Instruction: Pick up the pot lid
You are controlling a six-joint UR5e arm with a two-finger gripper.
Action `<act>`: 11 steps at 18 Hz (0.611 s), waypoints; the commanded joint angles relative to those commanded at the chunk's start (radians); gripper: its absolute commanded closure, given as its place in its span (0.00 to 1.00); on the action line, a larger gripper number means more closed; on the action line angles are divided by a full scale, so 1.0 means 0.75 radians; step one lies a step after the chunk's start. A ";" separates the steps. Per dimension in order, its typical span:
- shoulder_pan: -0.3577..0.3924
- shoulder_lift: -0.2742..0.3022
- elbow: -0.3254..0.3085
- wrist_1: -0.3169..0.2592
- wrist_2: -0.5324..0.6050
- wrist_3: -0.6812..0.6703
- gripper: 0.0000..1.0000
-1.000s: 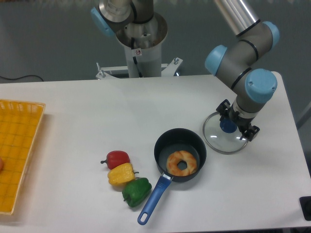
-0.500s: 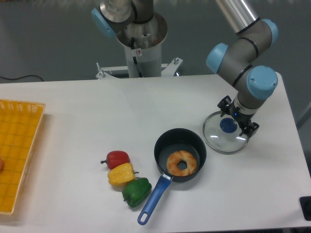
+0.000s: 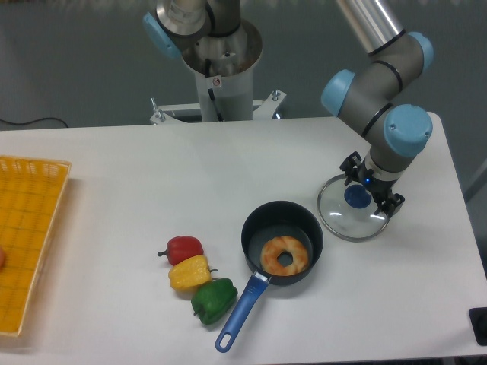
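Note:
The gripper (image 3: 373, 185) reaches in from the upper right with its two fingers spread apart and nothing between them. Below and left of the fingertips lies the pot lid (image 3: 356, 220), round and see-through with a thin rim, flat on the table. Its round blue knob (image 3: 358, 197) shows near the middle, just beside the gap between the fingers. In this view the fingers overlap the lid's upper right part and hide some of its rim. How high they are above it I cannot tell.
Left of the lid stands a black pan (image 3: 255, 237) with a blue handle (image 3: 242, 313), holding a brown ring-shaped item (image 3: 272, 247). Further left are a red pepper (image 3: 183, 249), a yellow pepper (image 3: 189, 273) and a green pepper (image 3: 214, 300). A yellow crate (image 3: 30, 228) stands at the left edge.
The gripper has shifted and turned slightly above the lid, its body a little further left, and more of the blue knob shows than one second ago. The lid has not moved.

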 joint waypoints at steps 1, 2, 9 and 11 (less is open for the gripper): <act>0.000 0.000 -0.008 0.010 -0.004 0.002 0.00; 0.002 0.000 -0.018 0.022 -0.006 0.004 0.00; 0.002 -0.002 -0.031 0.055 -0.006 0.006 0.00; 0.002 -0.004 -0.031 0.055 -0.006 0.006 0.00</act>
